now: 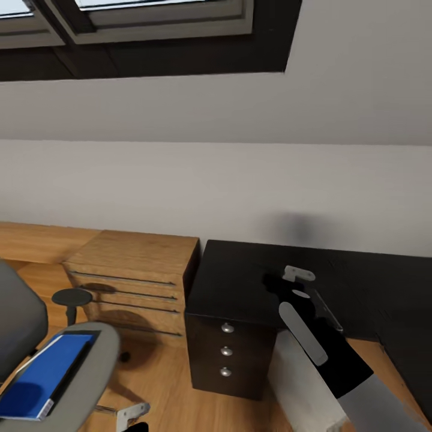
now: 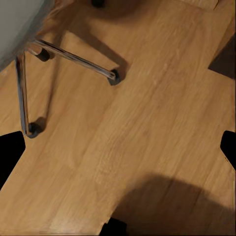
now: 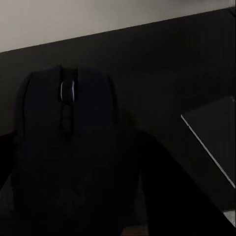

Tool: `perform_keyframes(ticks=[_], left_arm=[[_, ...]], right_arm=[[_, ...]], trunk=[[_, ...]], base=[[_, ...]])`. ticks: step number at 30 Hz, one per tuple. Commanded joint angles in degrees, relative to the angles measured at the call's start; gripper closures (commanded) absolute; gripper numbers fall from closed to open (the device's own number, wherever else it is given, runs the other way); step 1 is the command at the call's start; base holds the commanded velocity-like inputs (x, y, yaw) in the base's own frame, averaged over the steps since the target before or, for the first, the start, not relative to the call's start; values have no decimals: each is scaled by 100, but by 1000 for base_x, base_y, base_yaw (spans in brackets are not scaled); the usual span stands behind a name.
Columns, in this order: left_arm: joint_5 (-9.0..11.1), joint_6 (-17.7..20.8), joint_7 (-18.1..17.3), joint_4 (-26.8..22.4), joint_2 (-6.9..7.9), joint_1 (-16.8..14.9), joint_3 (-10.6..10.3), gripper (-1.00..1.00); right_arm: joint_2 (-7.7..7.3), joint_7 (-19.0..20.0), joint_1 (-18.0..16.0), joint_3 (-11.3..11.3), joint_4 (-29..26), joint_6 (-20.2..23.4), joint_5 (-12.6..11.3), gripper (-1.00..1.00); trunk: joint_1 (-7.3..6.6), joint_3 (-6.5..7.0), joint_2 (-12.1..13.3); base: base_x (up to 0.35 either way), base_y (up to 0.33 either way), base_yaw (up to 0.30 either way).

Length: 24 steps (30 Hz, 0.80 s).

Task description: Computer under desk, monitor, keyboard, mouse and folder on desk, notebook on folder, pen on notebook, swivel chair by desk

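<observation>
One arm reaches over the desk (image 1: 252,270), right tool (image 1: 298,275) holding the mouse (image 3: 66,147).

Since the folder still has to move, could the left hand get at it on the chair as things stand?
Probably yes: the folder lies uncovered on the swivel chair seat, with the left hand low beside it, though it must rise over the seat edge.

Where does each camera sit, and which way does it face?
Head view: on the head, facing forward-down at desk, swivel chair, folder; right hand shows.
Left wrist view: on left arm, facing down at floor, chair legs; left hand fingertips at edges.
Right wrist view: on right arm, close on a mouse, desk behind.
Shared: chair, head and left wrist; desk, head and right wrist.
</observation>
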Motion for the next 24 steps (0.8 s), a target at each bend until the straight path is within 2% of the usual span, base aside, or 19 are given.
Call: perform_keyframes(ticks=[1,5,10,15,18,19,20,23,24], left_arm=[[43,-10,49,9,-9,-7,-47,-100],[28,-12,54,28,-11,-7,-36,-100],[35,-10,57,32,7,-7,-20,-100],[37,-10,57,32,8,-7,-28,-100],[38,-10,57,32,8,-7,-22,-100],[38,-10,57,32,8,-7,-21,-100],[38,-10,57,32,8,-7,-21,-100],[38,-10,57,32,14,-7,-13,-100],[37,-10,57,32,13,-7,-15,-100]], right_arm=[[-5,-49,-7,16,10,2,-48,100],[-6,-50,-7,11,23,3,-48,100],[-6,-47,-7,-69,102,4,-41,100],[-13,-6,-7,-233,421,4,-15,100],[-78,13,-12,-266,593,4,54,100],[-190,75,-14,-274,638,4,106,100],[-240,115,-14,-275,648,4,118,100],[-705,688,-16,-281,693,4,170,100],[-1203,1284,-16,-283,859,1,250,100]], trunk=[[0,-7,-5],[0,-7,-5],[0,-7,-5],[0,-7,-5],[0,-7,-5],[0,-7,-5],[0,-7,-5],[0,-7,-5],[0,-7,-5]], base=[[-92,-309,-268],[-72,-204,-269],[-10,-26,-269],[-1,-3,-271],[0,0,-280],[0,0,-291],[0,0,-292],[0,0,-296],[0,0,-297]])
